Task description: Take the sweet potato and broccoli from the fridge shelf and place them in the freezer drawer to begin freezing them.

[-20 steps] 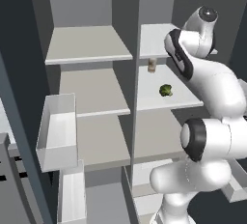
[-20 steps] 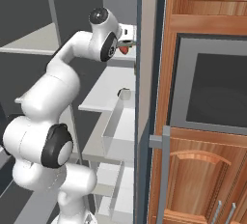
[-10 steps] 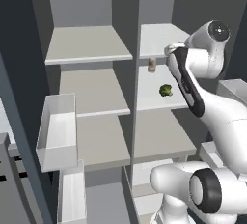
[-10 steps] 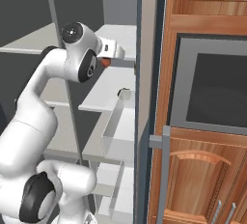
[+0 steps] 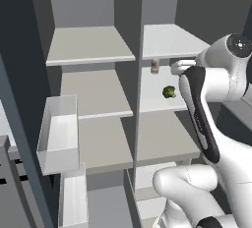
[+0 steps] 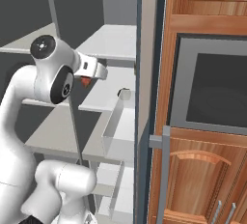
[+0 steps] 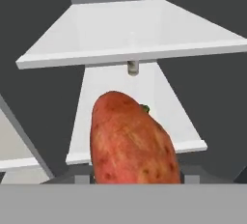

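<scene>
Fingers closed around the sweet potato [image 7: 132, 138] hold it out in front of the fridge shelves; the fingers themselves are hidden behind it in the hand view, so the grip shows mainly by the way the potato hangs in mid-air, touching no shelf. In the right base view a bit of the orange-red lump peeks out under the white gripper [image 6: 88, 79], just in front of the shelf edges.

Room to move: the fridge is open, split by an upright divider [image 5: 137, 74] into two columns of pale shelves. The gripper sits level with the gap between the top right shelf [image 5: 167, 40] and the middle right shelf [image 5: 157, 105], clear of both front edges. A white door bin [image 5: 60, 133] juts out at the left, and another bin [image 6: 116, 131] stands beside the door edge on the right, below and near the gripper.

The sweet potato is oblong, reddish-orange with darker speckles, its rounded end pointing towards the shelves.

The broccoli [image 5: 169, 92], dark green and lumpy, rests on the middle right shelf, with a small brownish bottle [image 5: 154, 66] behind it, apart.
</scene>
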Controlling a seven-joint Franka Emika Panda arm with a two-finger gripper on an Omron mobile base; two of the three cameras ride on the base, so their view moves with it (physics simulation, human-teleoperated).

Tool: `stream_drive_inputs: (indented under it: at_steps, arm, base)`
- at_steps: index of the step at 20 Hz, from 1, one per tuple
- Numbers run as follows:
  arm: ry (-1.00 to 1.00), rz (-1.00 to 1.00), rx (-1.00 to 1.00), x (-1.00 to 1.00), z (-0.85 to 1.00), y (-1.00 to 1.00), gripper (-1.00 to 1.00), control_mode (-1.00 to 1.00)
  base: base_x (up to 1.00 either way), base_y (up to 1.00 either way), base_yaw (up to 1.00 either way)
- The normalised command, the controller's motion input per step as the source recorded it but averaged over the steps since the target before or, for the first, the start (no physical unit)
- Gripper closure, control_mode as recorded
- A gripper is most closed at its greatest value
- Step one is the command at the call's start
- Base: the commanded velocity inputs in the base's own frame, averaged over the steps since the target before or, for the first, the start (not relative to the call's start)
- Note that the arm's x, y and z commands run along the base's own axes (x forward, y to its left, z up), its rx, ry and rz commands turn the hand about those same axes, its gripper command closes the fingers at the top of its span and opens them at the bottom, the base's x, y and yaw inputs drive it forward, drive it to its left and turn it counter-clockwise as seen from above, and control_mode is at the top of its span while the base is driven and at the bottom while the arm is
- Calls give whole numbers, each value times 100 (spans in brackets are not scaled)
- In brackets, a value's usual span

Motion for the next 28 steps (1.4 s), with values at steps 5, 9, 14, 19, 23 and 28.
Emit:
stream_drive_inputs:
  at_steps: [5, 9, 14, 19, 23, 28]
  arm:
    - [16, 0, -1, -74, -43, 43, 100, -100]
    - [24, 1, -1, -34, -41, 46, 100, -100]
    - [13, 0, 0, 0, -18, 7, 100, -100]
    - [-1, 0, 0, -30, -27, 0, 100, -100]
    - [0, 0, 0, 0, 0, 0, 100, 100]
    - [0, 0, 0, 0, 0, 0, 100, 100]
  base:
    - [0, 0, 0]
    - [0, 0, 0]
    - [0, 0, 0]
    - [0, 0, 0]
    - [-100, 0, 0]
    - [-100, 0, 0]
